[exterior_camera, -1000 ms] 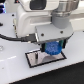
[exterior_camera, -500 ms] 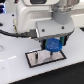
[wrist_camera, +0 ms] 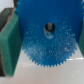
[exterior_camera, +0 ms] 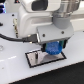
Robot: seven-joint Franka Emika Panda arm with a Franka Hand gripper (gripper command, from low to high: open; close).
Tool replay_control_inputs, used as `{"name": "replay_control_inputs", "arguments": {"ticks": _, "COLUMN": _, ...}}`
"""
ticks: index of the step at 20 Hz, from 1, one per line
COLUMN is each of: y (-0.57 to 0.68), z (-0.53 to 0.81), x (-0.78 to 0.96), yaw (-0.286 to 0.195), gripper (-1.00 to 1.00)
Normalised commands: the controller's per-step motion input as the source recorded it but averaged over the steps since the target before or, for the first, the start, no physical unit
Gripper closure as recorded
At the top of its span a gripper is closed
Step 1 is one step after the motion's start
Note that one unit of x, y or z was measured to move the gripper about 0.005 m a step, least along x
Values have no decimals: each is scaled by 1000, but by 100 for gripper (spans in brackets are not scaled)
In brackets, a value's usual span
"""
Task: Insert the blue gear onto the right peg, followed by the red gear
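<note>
My gripper (exterior_camera: 52, 46) is shut on the blue gear (exterior_camera: 53, 49), a wide bright-blue toothed disc, and holds it just above the grey plate with the black border (exterior_camera: 40, 60). In the wrist view the blue gear (wrist_camera: 40, 47) fills most of the picture, held flat between the fingers, with a green pad (wrist_camera: 8, 45) against its edge. A dark spot shows in its hub hole (wrist_camera: 50, 27); I cannot tell whether it is a peg. One dark peg shows on the plate to the left of the gear, and the other is hidden by the gear in the exterior view. The red gear is out of view.
The white arm body (exterior_camera: 37, 20) fills the upper part of the exterior view, with a black cable (exterior_camera: 15, 36) hanging at the exterior view's left. The plate rests on a white table (exterior_camera: 15, 70).
The gripper with the blue gear has come down a little toward the plate and shifted slightly to the exterior view's right.
</note>
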Motion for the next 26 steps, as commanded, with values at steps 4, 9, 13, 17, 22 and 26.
{"name": "replay_control_inputs", "arguments": {"ticks": 4, "y": 2, "z": -229, "x": 196, "yaw": 0, "gripper": 100}}
{"name": "replay_control_inputs", "arguments": {"ticks": 9, "y": 50, "z": -130, "x": 118, "yaw": 0, "gripper": 100}}
{"name": "replay_control_inputs", "arguments": {"ticks": 13, "y": 85, "z": 36, "x": 9, "yaw": 0, "gripper": -100}}
{"name": "replay_control_inputs", "arguments": {"ticks": 17, "y": 74, "z": 272, "x": -34, "yaw": 0, "gripper": -100}}
{"name": "replay_control_inputs", "arguments": {"ticks": 22, "y": 17, "z": 262, "x": -222, "yaw": 0, "gripper": -100}}
{"name": "replay_control_inputs", "arguments": {"ticks": 26, "y": 136, "z": 313, "x": -431, "yaw": 0, "gripper": -100}}
